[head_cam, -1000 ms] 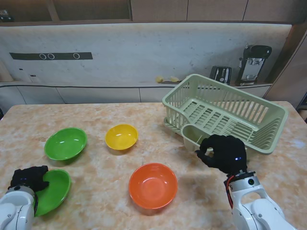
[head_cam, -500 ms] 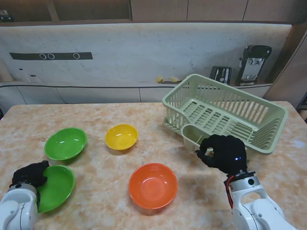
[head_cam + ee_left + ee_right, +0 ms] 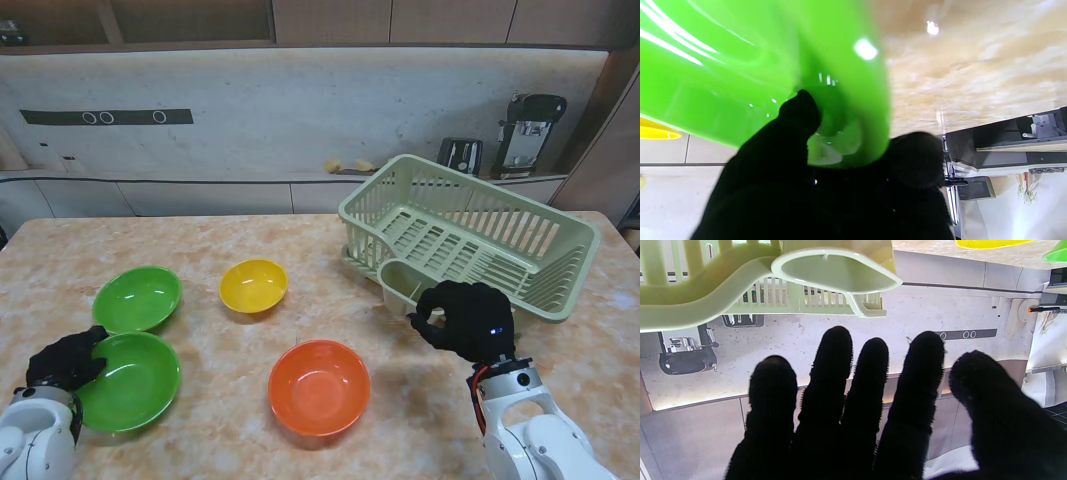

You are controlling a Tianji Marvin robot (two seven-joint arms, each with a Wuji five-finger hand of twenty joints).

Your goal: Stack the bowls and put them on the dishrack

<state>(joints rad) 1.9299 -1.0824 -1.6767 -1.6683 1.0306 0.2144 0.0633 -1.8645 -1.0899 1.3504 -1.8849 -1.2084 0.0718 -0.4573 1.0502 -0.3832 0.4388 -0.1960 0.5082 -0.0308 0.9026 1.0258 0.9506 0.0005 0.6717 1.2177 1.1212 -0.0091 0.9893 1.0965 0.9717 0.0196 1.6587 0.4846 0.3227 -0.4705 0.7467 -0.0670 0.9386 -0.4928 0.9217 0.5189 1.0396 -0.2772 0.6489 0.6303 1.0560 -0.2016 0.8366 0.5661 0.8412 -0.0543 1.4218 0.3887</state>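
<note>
Your left hand (image 3: 66, 358) grips the near green bowl (image 3: 132, 381) by its left rim, fingers closing over the edge. In the left wrist view, a fingertip (image 3: 801, 108) sits inside the bowl (image 3: 740, 66) and the thumb presses the outside, so the hand is closing on it. That bowl is just beside the far green bowl (image 3: 137, 298), their rims almost touching, near the table's (image 3: 220, 350) left edge.

The yellow bowl (image 3: 253, 285) lies farther from you, near the middle. The orange bowl (image 3: 319, 387) lies nearer to you, well apart from both hands.

Your right hand (image 3: 463, 320) hovers just beside the dishrack's (image 3: 470, 232) cup pocket, holding nothing. The right wrist view shows its 4 fingers (image 3: 836, 373) straight and side by side, thumb set apart, so it is partly open, with the pocket (image 3: 836, 271) beyond the fingertips.

The near green bowl is being lifted, and the other 3 are on the table; none is stacked or in the dishrack.
</note>
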